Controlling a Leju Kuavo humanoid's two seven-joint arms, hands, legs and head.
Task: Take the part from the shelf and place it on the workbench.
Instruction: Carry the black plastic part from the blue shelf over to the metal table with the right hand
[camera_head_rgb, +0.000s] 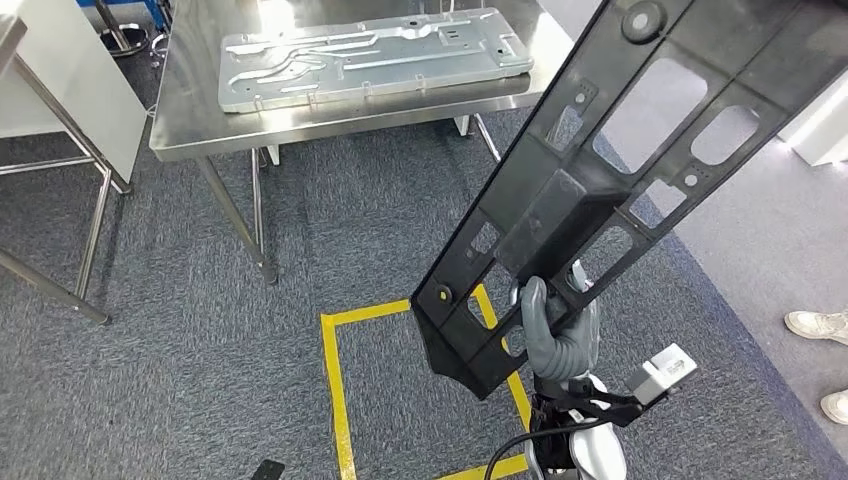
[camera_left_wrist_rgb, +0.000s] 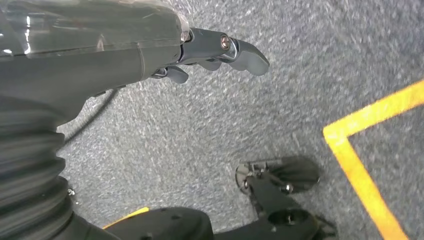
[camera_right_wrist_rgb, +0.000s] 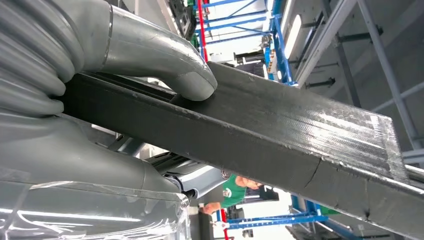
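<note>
A long black plastic part (camera_head_rgb: 610, 150) with several cut-outs slants up from the lower middle to the upper right of the head view. My right hand (camera_head_rgb: 556, 335) grips it near its lower end, thumb over its edge. In the right wrist view the part (camera_right_wrist_rgb: 280, 135) runs as a dark bar under my right hand's thumb (camera_right_wrist_rgb: 165, 57). The steel workbench (camera_head_rgb: 190, 130) stands ahead at the upper left and carries a flat silver metal plate (camera_head_rgb: 375, 55). My left hand (camera_left_wrist_rgb: 210, 50) hangs over the carpet with nothing in it, its fingers loosely curled.
A yellow taped square (camera_head_rgb: 335, 390) marks the grey carpet in front of me. A white table with metal legs (camera_head_rgb: 95, 215) stands at the far left. A person's shoes (camera_head_rgb: 818, 325) are at the right edge. A person in a green top (camera_right_wrist_rgb: 235, 187) is in the right wrist view.
</note>
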